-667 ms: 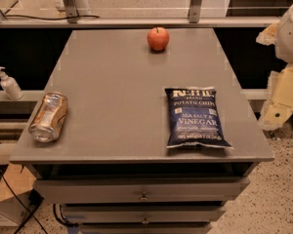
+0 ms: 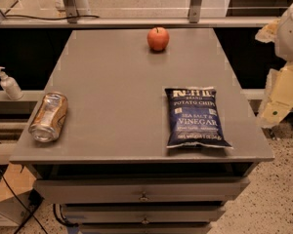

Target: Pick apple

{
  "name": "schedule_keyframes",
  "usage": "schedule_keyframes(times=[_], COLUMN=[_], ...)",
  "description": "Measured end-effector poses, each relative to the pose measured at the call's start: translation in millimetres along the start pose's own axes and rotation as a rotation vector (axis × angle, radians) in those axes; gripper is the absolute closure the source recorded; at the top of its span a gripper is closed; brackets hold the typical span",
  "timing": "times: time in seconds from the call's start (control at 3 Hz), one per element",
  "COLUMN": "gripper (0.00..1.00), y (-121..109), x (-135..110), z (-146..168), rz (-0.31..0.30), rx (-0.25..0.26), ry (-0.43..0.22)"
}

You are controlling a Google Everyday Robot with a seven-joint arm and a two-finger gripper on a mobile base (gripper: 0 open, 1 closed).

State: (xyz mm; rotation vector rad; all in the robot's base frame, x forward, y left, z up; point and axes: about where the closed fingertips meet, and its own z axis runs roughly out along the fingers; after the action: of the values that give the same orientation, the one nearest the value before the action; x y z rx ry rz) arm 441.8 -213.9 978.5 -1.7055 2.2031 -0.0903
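Note:
The apple (image 2: pixel 157 38) is small, round and red-orange with a short dark stem. It stands upright near the far edge of the grey table (image 2: pixel 117 87), in the middle. My gripper (image 2: pixel 279 92) shows as cream and white parts at the right edge of the view, off the table's right side and well apart from the apple. Nothing is seen in it.
A dark blue salt and vinegar chip bag (image 2: pixel 196 117) lies flat at the front right of the table. A dented can (image 2: pixel 49 116) lies on its side at the front left. A pump bottle (image 2: pixel 9 83) stands on a shelf to the left. Drawers sit below the tabletop.

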Motion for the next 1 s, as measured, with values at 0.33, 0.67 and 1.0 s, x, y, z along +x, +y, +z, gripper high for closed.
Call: schedule_keyframes(times=[0.33,0.67,1.0], gripper=[0.00,0.00,0.00], y=[-9,-24,-45], x=[2,-1,-8], z=[11,25,40], rz=[0.045,0.096,0.132], rx=[0.011,0.032,0.052], ry=[-0.084,-0.181,-0.258])
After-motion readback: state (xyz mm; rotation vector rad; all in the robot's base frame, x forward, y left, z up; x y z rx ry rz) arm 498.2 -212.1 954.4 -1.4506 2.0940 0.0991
